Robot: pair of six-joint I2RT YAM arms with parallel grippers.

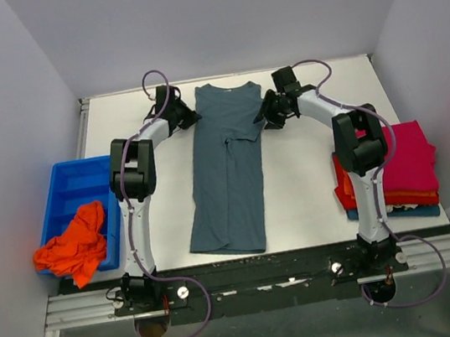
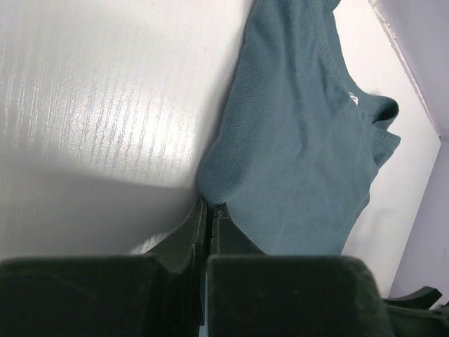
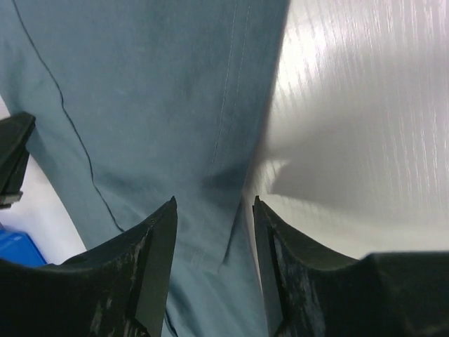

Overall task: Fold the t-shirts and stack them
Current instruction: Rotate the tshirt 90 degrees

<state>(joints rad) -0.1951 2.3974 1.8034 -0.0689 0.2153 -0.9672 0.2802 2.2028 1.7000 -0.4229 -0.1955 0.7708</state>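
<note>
Progress looks to me like somewhere past the middle, not near the end. At the right side of the table (image 1: 314, 197) a stack (image 1: 410, 159) of folded shirts lies, pink on top, red and orange under it and something darker at the very bottom, so several shirts are done and piled. The grey shirt (image 1: 228, 176) is the one in work: it lies flat in the middle of the table, collar at the far end and hem toward the arms, and both sides are turned in, so it makes one long narrow strip. The folds across its length I judge not yet done, and it is not yet on the stack. The left gripper (image 2: 210, 209) is at the far left shoulder of this shirt, jaws pressed together, and the cloth edge runs right into the tips — it seems to pinch that edge. The right gripper (image 3: 214, 207) is at the far right shoulder, jaws about half apart with the shirt's edge under the gap; it holds nothing that I can see. On the left an orange shirt (image 1: 74, 246) hangs crumpled over the near rim of the blue bin (image 1: 66, 179) — this one is untouched and waits for its turn.
</note>
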